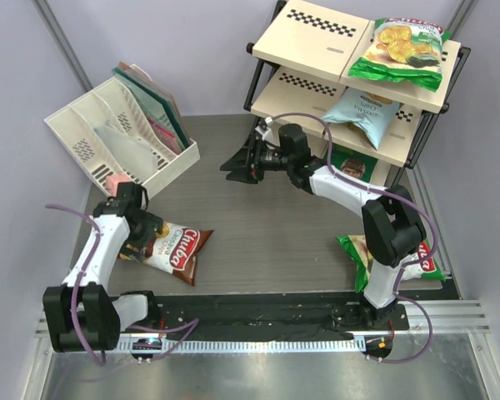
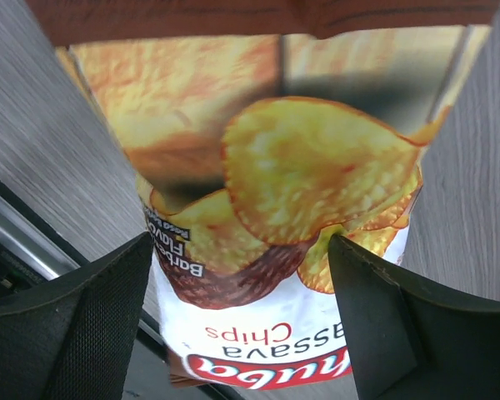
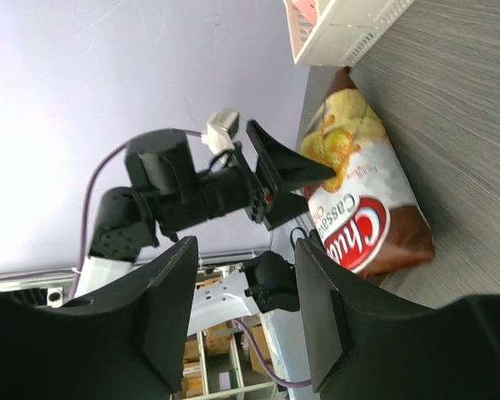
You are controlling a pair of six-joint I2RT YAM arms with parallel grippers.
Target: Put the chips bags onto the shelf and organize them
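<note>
The dark brown Chuba bag (image 1: 179,248) lies flat on the table at the near left. My left gripper (image 1: 143,240) is open at the bag's left end. In the left wrist view (image 2: 240,250) its jaws stand either side of the bag (image 2: 300,167). My right gripper (image 1: 231,171) is open and empty above the table's middle, pointing left; its wrist view (image 3: 246,250) looks across at the brown bag (image 3: 358,208). The shelf (image 1: 308,33) stands at the back right. A green bag (image 1: 400,50) lies on its top board and a light blue bag (image 1: 362,112) on the middle one.
A white slotted organizer (image 1: 117,142) holding flat items stands at the back left. Another green bag (image 1: 396,254) lies on the table by the right arm's base. A green pack (image 1: 350,167) partly shows on the shelf's lowest tier behind the right arm.
</note>
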